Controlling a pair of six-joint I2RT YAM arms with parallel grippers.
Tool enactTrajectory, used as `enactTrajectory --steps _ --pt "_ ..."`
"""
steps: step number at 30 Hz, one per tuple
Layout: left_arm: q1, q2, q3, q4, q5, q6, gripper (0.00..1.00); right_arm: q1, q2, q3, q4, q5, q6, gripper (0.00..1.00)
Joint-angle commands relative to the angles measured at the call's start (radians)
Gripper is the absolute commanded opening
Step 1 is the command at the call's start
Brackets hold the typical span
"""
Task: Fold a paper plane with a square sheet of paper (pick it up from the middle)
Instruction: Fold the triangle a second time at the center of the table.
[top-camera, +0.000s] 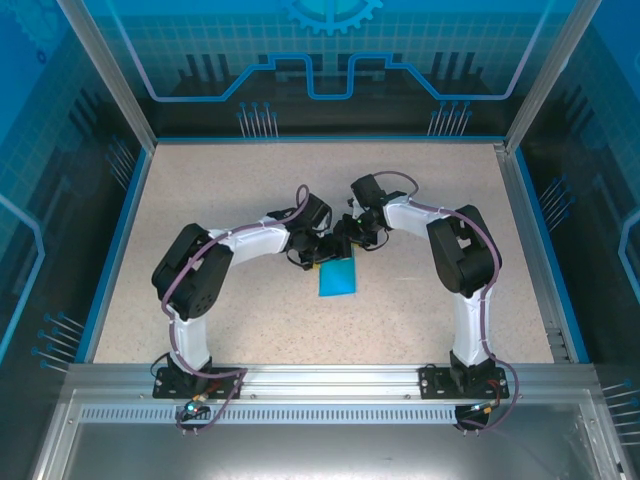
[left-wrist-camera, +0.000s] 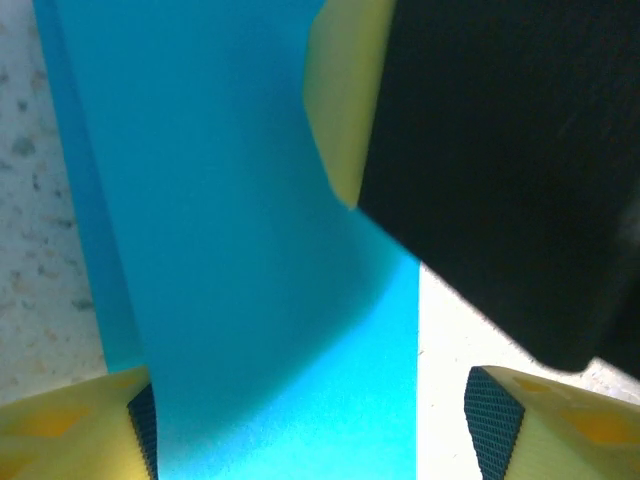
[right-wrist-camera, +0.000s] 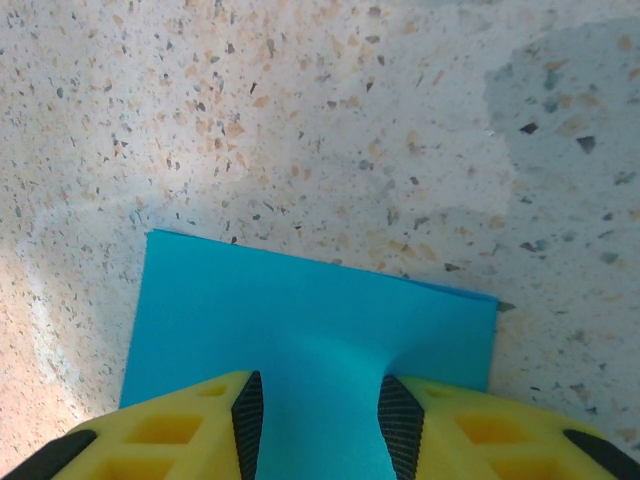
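Lying flat on the speckled worktop (top-camera: 220, 190), the folded turquoise paper sheet (top-camera: 338, 280) has both tools over its far edge, the left tool (left-wrist-camera: 318, 430) spread wide and released above it, the right tool (right-wrist-camera: 322, 420) half-parted, its pads (right-wrist-camera: 247, 415) straddling a slight bulge in it.

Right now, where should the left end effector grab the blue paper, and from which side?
Probably its middle, from straight above. The blue paper lies flat on the table, so no edge offers itself from the side; a pinch would have to bow it up. The left end effector straddles it, jaws open.
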Motion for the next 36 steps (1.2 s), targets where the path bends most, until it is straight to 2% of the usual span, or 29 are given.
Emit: enactTrajectory --steps 1,12,19,22,29,36 --pt "0.009 -0.037 -0.029 0.058 0.067 0.026 0.77 -0.026 0.07 -0.044 -0.049 0.07 0.001 0.41" --pt "0.008 -0.136 -0.165 0.058 0.174 -0.028 0.76 -0.028 0.071 -0.043 -0.053 0.068 0.001 0.41" --pt "0.005 -0.183 -0.204 0.13 0.268 -0.067 0.75 -0.027 0.073 -0.044 -0.053 0.068 0.002 0.41" --pt "0.005 -0.195 -0.194 0.102 0.269 -0.068 0.72 -0.027 0.073 -0.04 -0.056 0.07 0.006 0.41" --pt "-0.002 -0.203 -0.183 0.134 0.299 -0.07 0.57 -0.027 0.074 -0.04 -0.053 0.065 0.009 0.41" --pt "-0.003 -0.136 -0.144 0.203 0.306 -0.087 0.55 -0.032 0.049 -0.031 -0.051 0.015 0.007 0.41"
